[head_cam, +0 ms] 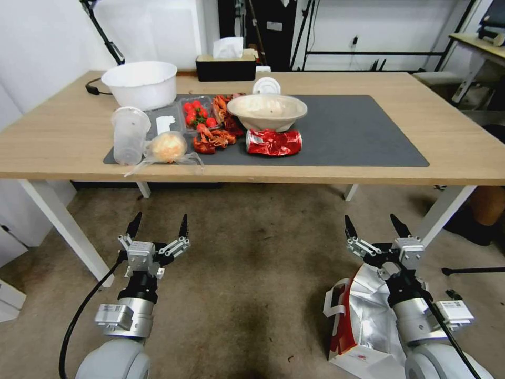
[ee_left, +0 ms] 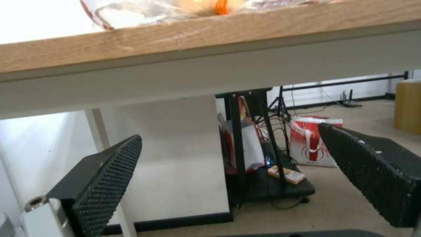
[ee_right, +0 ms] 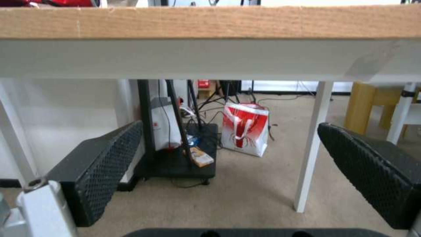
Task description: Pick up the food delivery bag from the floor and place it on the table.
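The food delivery bag (head_cam: 363, 326), white and red with crinkled silver foil lining and white strap handles, stands on the beige carpet floor (head_cam: 252, 273) at the lower right, close to me and partly hidden by my right arm. My right gripper (head_cam: 371, 220) hangs open just above and beyond the bag's top, holding nothing. My left gripper (head_cam: 161, 218) is open too, over bare carpet at the left. Both point towards the table (head_cam: 63, 142), a light-wood top with white legs and a dark grey mat (head_cam: 357, 131). The wrist views look under the table's edge (ee_right: 210, 23).
On the table's left half stand a white bowl (head_cam: 140, 83), a plastic cup (head_cam: 129, 135), a tomato tray (head_cam: 197, 113), a paper bowl (head_cam: 267, 110) and a crushed red can (head_cam: 274, 142). White legs (head_cam: 63, 226) (head_cam: 444, 213) flank the gap. Another red-and-white bag (ee_right: 244, 128) stands far beyond the table.
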Tool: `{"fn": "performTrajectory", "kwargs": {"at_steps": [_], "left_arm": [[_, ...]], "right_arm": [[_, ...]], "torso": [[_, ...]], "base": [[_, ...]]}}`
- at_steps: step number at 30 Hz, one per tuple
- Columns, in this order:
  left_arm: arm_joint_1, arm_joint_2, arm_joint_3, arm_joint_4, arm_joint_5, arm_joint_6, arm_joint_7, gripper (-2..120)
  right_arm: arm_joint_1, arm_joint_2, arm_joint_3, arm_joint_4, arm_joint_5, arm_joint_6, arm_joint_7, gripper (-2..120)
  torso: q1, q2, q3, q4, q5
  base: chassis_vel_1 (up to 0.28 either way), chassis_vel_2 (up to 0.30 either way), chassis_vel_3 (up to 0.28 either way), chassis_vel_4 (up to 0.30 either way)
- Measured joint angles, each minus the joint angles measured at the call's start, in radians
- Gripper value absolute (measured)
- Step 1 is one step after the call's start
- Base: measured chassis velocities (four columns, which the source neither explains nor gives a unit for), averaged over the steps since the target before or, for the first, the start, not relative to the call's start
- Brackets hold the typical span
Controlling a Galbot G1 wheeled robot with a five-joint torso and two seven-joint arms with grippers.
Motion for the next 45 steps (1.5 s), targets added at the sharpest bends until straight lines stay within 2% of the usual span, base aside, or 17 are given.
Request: {"fn": "performTrajectory", "kwargs": {"at_steps": [17,34,43,45], "left_arm": [[0.005,-0.002,-0.001,-0.007,0.000,-0.006,0.002,100],[0.007,-0.005,0.002,-0.009,0.003,-0.010,0.006,100],[0.006,-0.008,0.006,-0.008,0.005,-0.012,0.009,100],[0.002,-0.008,0.008,-0.007,0.005,-0.012,0.010,100]], "right_arm": [[-0.005,0.007,0.003,0.007,0.004,0.007,-0.002,100],[0.001,0.005,-0.001,0.006,0.006,0.006,-0.002,100],[0.002,0.006,0.001,0.006,0.007,0.004,0.000,100],[0.003,0.005,0.003,0.006,0.007,0.001,0.002,100]], "torso": [[-0.025,-0.070,-0.045,0.0000,0.0000],[-0.041,-0.121,-0.080,-0.0001,0.0000],[-0.051,-0.157,-0.106,0.0000,-0.0001],[-0.056,-0.175,-0.119,-0.0001,0.0000]], "base": [[0.000,0.000,0.000,0.000],[0.000,0.000,0.000,0.000],[0.000,0.000,0.000,0.000],[0.000,0.000,0.000,0.000]]}}
